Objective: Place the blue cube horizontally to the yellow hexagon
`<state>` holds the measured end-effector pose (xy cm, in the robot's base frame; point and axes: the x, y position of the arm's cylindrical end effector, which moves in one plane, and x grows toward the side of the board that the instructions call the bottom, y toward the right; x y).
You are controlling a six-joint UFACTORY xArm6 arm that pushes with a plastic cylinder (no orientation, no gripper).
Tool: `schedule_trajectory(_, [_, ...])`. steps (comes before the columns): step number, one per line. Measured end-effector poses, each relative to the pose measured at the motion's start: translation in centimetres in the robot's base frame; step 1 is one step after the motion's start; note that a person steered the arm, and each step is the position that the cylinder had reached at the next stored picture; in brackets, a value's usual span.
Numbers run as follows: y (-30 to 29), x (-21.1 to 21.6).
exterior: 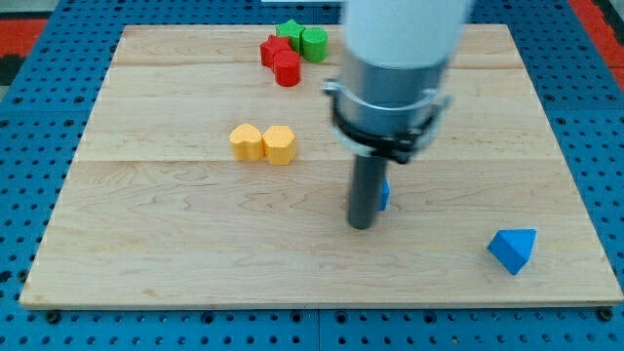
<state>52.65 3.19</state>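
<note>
My tip (361,225) rests on the wooden board (175,244), right of its middle. The blue cube (384,195) is almost wholly hidden behind the rod; only a blue sliver shows at the rod's right side, touching it. The yellow hexagon (280,144) sits up and to the left of my tip, touching a yellow heart-shaped block (246,142) on its left.
A blue triangular block (513,250) lies near the view's bottom right. At the view's top, a red block (272,49), a red cylinder (287,69), a green star (290,33) and a green cylinder (314,44) cluster together. The arm's grey body (395,68) hangs over the board's upper middle.
</note>
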Motion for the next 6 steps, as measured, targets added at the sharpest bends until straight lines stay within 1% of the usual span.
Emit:
schedule_trajectory(1, [-2.1, -0.9])
schedule_trajectory(2, [4.0, -2.3])
schedule_trajectory(3, [6.4, -4.5])
schedule_trajectory(5, [6.4, -13.1])
schedule_trajectory(6, [14.3, -11.7])
